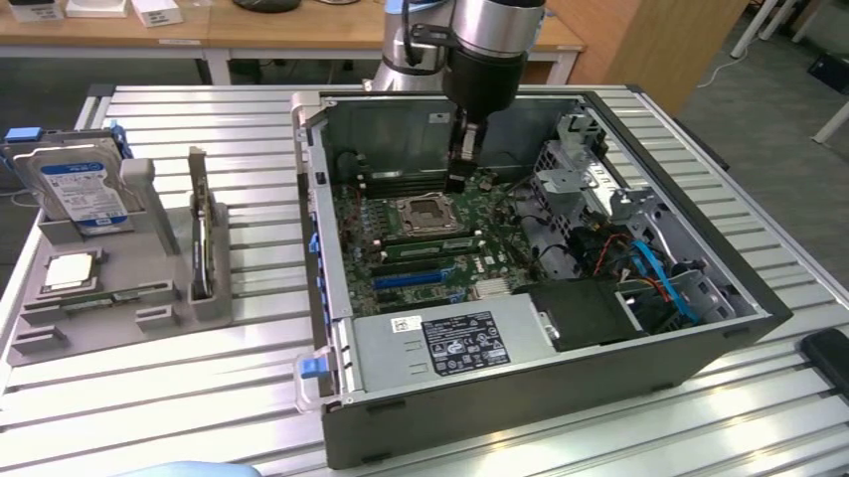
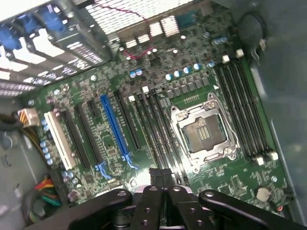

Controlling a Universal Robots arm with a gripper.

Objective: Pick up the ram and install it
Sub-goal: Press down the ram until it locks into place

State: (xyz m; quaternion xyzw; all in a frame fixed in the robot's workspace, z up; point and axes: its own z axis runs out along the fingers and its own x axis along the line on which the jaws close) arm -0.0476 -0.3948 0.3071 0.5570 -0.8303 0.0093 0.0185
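Clenched, the end effector (image 1: 458, 182) hangs inside the open computer case (image 1: 690, 343), just above the motherboard (image 1: 438, 248), walls close around. At nine o'clock in the exterior view, the ram (image 1: 201, 238) stands edgewise in a grey holder (image 1: 126, 308) on the slatted table (image 1: 239, 368).

Looks like a robotics lab or hardware workshop: slatted aluminium workbench (image 1: 199, 397), open computer case (image 1: 531, 298) with bare motherboard (image 2: 158, 120), grey parts holder (image 1: 119, 298) carrying a hard drive (image 1: 83, 189), wooden desks (image 1: 265, 30) behind.
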